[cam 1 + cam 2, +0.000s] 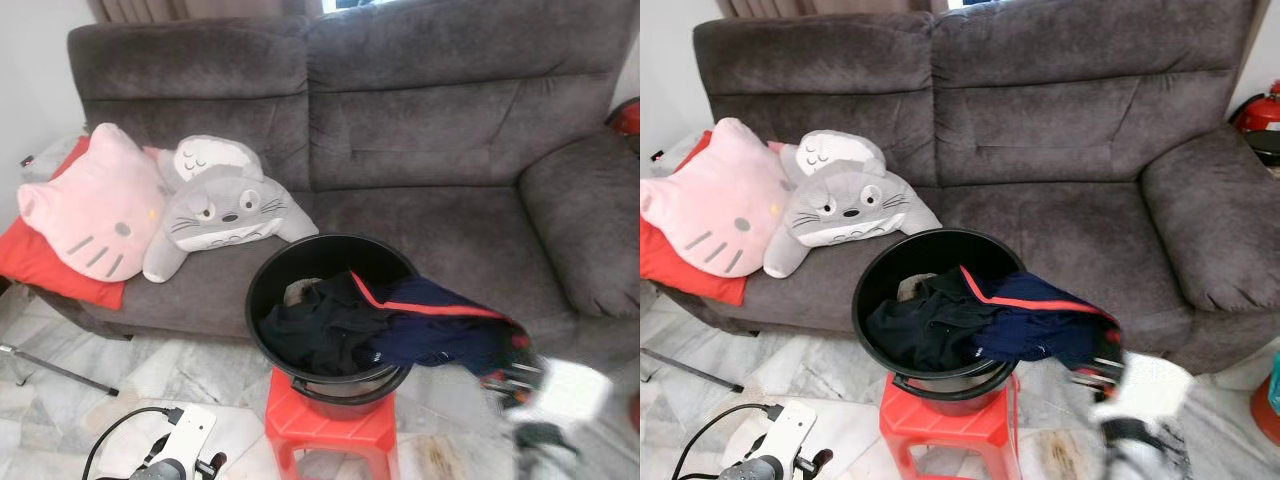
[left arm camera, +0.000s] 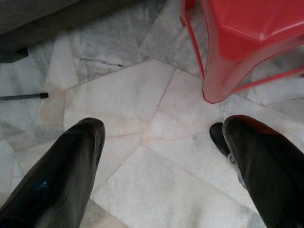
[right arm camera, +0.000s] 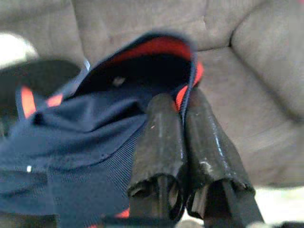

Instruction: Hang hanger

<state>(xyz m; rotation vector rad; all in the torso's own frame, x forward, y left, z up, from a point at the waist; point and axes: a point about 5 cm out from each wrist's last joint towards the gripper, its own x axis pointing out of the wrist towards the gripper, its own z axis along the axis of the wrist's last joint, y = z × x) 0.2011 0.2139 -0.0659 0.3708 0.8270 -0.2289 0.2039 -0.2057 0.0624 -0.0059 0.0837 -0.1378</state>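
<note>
A black bucket (image 1: 268, 283) full of dark clothes stands on a red plastic stool (image 1: 330, 425) in front of the sofa. A navy garment with red trim (image 1: 440, 325) trails out over the bucket's right rim. My right gripper (image 3: 183, 98) is shut on that garment's red-edged hem; in the head views it is a blur (image 1: 512, 378) to the right of the bucket. My left gripper (image 2: 164, 126) hangs open over the marble floor beside a stool leg (image 2: 216, 90), holding nothing. No hanger can be made out.
A grey sofa (image 1: 430, 140) fills the back, with a pink cat cushion (image 1: 95, 205), a grey plush (image 1: 225, 205) and a red cushion (image 1: 40, 260) at its left end. A black rod (image 1: 60, 370) lies on the floor. A red extinguisher (image 1: 1260, 110) stands far right.
</note>
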